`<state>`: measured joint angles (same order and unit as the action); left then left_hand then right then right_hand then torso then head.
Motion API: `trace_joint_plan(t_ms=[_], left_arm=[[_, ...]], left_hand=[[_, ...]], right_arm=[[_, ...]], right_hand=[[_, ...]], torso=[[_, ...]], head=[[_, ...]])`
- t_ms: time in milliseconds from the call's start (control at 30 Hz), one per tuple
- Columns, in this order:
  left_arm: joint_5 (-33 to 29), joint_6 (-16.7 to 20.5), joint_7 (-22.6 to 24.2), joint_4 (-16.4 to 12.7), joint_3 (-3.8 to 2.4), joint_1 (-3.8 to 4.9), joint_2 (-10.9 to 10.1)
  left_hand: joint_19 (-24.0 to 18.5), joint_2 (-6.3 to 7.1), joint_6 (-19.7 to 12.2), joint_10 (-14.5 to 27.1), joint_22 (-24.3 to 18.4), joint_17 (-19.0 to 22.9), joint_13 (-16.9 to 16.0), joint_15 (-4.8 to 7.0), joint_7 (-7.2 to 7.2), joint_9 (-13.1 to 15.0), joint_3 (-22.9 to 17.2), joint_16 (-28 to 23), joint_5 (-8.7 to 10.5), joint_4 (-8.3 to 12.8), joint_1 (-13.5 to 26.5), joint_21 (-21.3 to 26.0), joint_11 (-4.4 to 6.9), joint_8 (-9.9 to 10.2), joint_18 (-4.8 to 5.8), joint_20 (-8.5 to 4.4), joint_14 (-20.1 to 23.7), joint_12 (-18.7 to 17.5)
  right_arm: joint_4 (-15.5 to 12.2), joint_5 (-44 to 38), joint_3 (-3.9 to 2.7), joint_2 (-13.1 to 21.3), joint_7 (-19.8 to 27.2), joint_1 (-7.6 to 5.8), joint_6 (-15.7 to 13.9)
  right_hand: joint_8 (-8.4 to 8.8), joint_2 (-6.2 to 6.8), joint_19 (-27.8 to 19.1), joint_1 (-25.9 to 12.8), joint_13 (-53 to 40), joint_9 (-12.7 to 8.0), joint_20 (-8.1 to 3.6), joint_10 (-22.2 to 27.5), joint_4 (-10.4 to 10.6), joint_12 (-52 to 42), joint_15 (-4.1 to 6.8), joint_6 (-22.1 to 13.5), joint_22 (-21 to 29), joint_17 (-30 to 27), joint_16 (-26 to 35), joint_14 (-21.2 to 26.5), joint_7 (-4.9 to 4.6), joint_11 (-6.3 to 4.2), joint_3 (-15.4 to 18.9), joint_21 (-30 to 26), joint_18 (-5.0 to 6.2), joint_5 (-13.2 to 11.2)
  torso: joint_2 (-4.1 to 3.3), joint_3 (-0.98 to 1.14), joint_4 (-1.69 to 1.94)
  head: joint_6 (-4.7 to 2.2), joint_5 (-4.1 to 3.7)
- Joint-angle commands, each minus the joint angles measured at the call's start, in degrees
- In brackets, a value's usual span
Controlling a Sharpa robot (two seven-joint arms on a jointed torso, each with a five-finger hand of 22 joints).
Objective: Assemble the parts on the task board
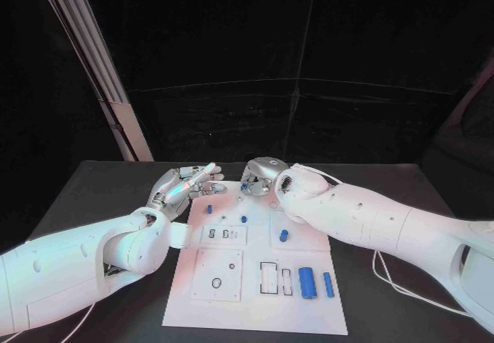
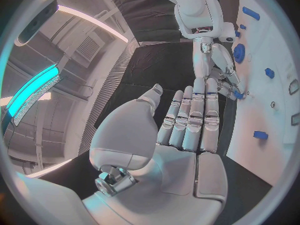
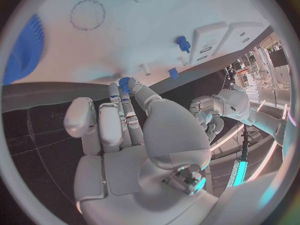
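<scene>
Left hand (image 1: pixel 188 184) hovers off the task board's (image 1: pixel 258 314) far left corner, fingers straight and apart, holding nothing. Right hand (image 1: pixel 261 176) sits at the board's far edge, fingertips pinching a small blue toothed part (image 3: pixel 124 83), apparently a gear, just above the board; right hand is nearer.

Task board (image 1: pixel 258 286): white rectangular plate, flat on the black table, long axis running away from the robot. Near end: dark outlined recesses, one oval, and a blue cylinder (image 1: pixel 305 279) lying beside a slimmer blue bar (image 1: pixel 328 284) (both lengthwise). Mid-board: small blue pieces (image 1: pixel 283 235) standing apart. Far end: blue toothed gear (image 3: pixel 124 82).
</scene>
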<state>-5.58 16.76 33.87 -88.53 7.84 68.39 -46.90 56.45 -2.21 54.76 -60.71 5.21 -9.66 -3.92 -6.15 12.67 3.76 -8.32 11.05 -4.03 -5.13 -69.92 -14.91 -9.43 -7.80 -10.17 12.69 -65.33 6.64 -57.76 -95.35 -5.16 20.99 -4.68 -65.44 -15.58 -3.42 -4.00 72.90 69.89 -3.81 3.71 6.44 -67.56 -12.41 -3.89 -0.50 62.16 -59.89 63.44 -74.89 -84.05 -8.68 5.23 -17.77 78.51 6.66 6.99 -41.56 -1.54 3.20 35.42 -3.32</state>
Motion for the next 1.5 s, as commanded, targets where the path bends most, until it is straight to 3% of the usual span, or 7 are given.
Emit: trace_joint_plan(t_ms=[33,233,500,800,1000,1133,1500], left_arm=[[0.0,-0.8,0.0,-0.1,-0.05,0.12,0.1],[0.0,-0.9,-0.1,-0.1,-0.05,0.14,0.1],[0.0,-1.0,-0.2,0.0,-0.05,0.15,-0.1],[-0.3,-1.0,-0.2,-0.5,-0.04,0.15,-1.0],[-0.5,-0.9,-0.3,-0.7,-0.03,0.15,-1.3],[-0.6,-1.0,-0.3,-0.7,-0.02,0.14,-1.3],[-0.7,-1.3,-0.4,-0.3,0.03,0.12,-0.9]], left_hand=[[0.3,-0.33,0.0,0.1,-0.1,-0.1,0.1,-0.41,0.29,-0.1,0.1,-0.3,-0.03,0.3,0.3,0.2,-0.18,0.4,-0.33,0.14,0.1,-0.2],[0.3,-0.39,-0.1,0.2,-0.2,-0.1,0.1,-0.44,0.33,-0.1,0.1,-0.4,-0.04,0.3,0.4,0.3,-0.21,0.4,-0.34,0.16,0.1,-0.3],[0.3,-0.39,-0.1,0.2,-0.2,-0.1,0.1,-0.44,0.33,-0.1,0.1,-0.4,-0.04,0.3,0.4,0.3,-0.21,0.4,-0.34,0.16,0.1,-0.3],[0.3,-0.41,-0.1,0.2,-0.2,-0.2,0.1,-0.44,0.35,-0.1,0.1,-0.4,-0.04,0.3,0.5,0.3,-0.23,0.5,-0.33,0.17,0.1,-0.4],[0.3,-0.41,-0.1,0.2,-0.2,-0.2,0.1,-0.44,0.35,-0.1,0.1,-0.4,-0.04,0.3,0.5,0.3,-0.23,0.5,-0.33,0.17,0.1,-0.4],[0.3,-0.41,-0.1,0.2,-0.2,-0.2,0.1,-0.44,0.35,-0.1,0.1,-0.4,-0.04,0.3,0.5,0.3,-0.23,0.5,-0.33,0.17,0.1,-0.4],[0.3,-0.41,-0.1,0.2,-0.2,-0.2,0.1,-0.46,0.37,-0.1,0.1,-0.5,-0.03,0.3,0.5,0.4,-0.25,0.5,-0.33,0.18,0.1,-0.4]], right_arm=[[0.2,-0.6,-0.01,-0.3,0.1,-0.16,1.2],[0.9,-0.9,0.0,-0.7,-0.4,-0.16,0.9],[-0.3,-0.9,0.0,0.4,-0.3,-0.15,-3.1],[-11.1,5.8,-0.02,10.9,-0.2,-0.22,-6.0],[-17.9,12.2,-0.23,18.6,-2.4,-0.43,-2.7],[-20.6,14.3,-0.36,22.1,-5.0,-0.49,0.8],[-19.9,10.8,-0.45,23.2,-11.0,-0.53,7.0]], right_hand=[[-0.18,0.67,0.0,0.0,0.1,0.1,0.19,0.5,0.3,0.3,-0.01,-0.2,0.2,-0.2,-0.3,-1.6,-0.41,0.1,-0.4,0.2,-0.83,-0.5],[-0.01,2.22,-1.7,-0.5,0.2,-0.1,0.76,3.8,1.1,0.4,-0.83,-3.3,2.7,-2.5,0.9,-0.9,-1.55,1.03,-1.0,-0.8,-0.39,-1.0],[0.16,5.49,-5.7,0.2,0.1,-0.3,2.3,12.0,2.9,-0.4,-2.23,-16.1,9.4,-7.7,3.9,0.5,-3.03,2.77,1.9,-4.1,0.86,-2.5],[-1.24,5.2,-2.6,0.9,-0.9,0.5,1.69,5.3,4.9,-5.4,-1.38,-9.8,5.1,-3.9,1.1,-0.8,-2.52,1.64,3.0,-2.1,0.05,0.0],[-1.43,7.15,0.5,-1.4,-5.6,0.4,-0.31,-8.9,7.5,-14.5,1.08,-8.7,0.1,-0.4,-1.4,-1.7,-0.21,-1.62,5.5,0.2,-0.81,2.8],[-1.21,8.64,3.0,-1.0,-16.2,0.3,-1.74,-8.9,10.7,-25.5,2.01,-10.0,-4.4,1.5,-2.8,-2.0,0.57,-2.51,9.2,2.3,-1.73,4.5],[-2.76,9.23,5.0,3.8,-51.8,0.3,-0.55,-6.9,20.4,-57.0,0.88,-13.5,-9.4,1.5,-3.6,-1.8,-0.72,-1.11,18.3,4.6,-2.56,6.0]], torso=[[0.01,-0.07,0.04],[0.05,-0.12,0.17],[0.11,-0.07,0.13],[0.46,-0.09,-0.39],[0.69,0.14,-1.07],[0.73,0.21,-1.15],[0.63,0.05,-0.7]], head=[[0.06,-0.11],[0.1,-0.18],[0.1,-0.09],[-0.16,0.06],[-0.19,0.15],[-0.3,-0.05],[-0.23,-0.53]])
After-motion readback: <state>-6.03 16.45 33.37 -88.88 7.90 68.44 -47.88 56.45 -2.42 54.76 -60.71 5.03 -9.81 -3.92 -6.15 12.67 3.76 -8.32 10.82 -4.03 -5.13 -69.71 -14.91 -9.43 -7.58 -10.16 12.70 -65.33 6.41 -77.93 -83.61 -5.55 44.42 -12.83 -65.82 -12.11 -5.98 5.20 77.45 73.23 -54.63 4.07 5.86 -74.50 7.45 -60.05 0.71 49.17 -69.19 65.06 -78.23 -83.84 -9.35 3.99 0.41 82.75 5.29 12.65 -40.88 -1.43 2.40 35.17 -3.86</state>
